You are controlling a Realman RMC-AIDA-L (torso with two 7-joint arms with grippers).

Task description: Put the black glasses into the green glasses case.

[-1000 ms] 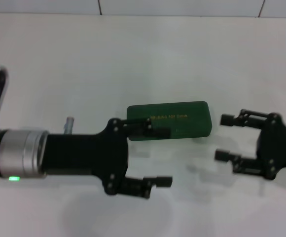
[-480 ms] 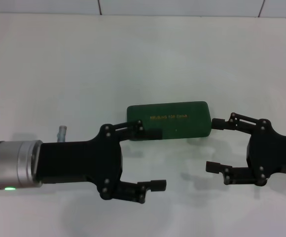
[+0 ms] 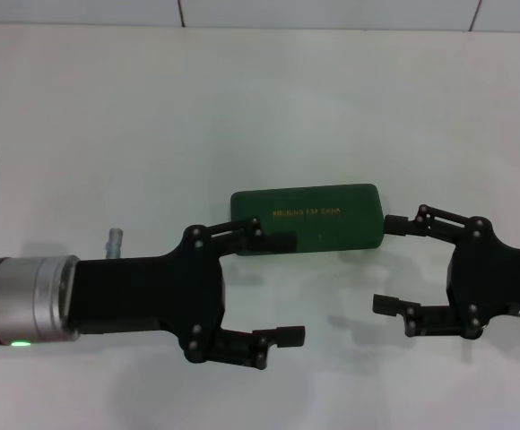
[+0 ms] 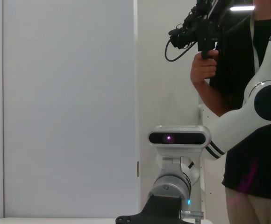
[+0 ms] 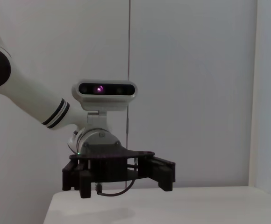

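The left gripper (image 3: 283, 288) is wide open and holds nothing. Its far finger (image 3: 264, 240) lies over the near left corner of the case (image 3: 307, 218), and I cannot tell if it touches the lid. Its near finger (image 3: 278, 337) hangs over bare table (image 3: 108, 134), well apart from the case. Behind it the black wrist runs back to a silver ring (image 3: 27, 296) with a small green light on it.

The right gripper (image 3: 387, 264) is wide open too, and it holds nothing. Its far finger (image 3: 403, 223) sits just beside the right end of the case — touching or not, I cannot tell. Its near finger (image 3: 394, 305) is over the table, near the case but apart from it.

The case lies flat on the white table, between the two grippers. It is dark green, its lid is shut, and small gold letters run along the top.

The glasses do not show in any view.

A small grey stub (image 3: 114, 240) pokes up by the left arm.

In the right wrist view the left gripper (image 5: 126, 175) shows far off, just above the table edge (image 5: 173, 205), with a white arm (image 5: 28, 100) and a camera (image 5: 106, 89) over it. In the left wrist view the right arm's camera (image 4: 177, 138) shows — and behind it a person in black (image 4: 247, 116) stands holding up a black device (image 4: 198, 25).
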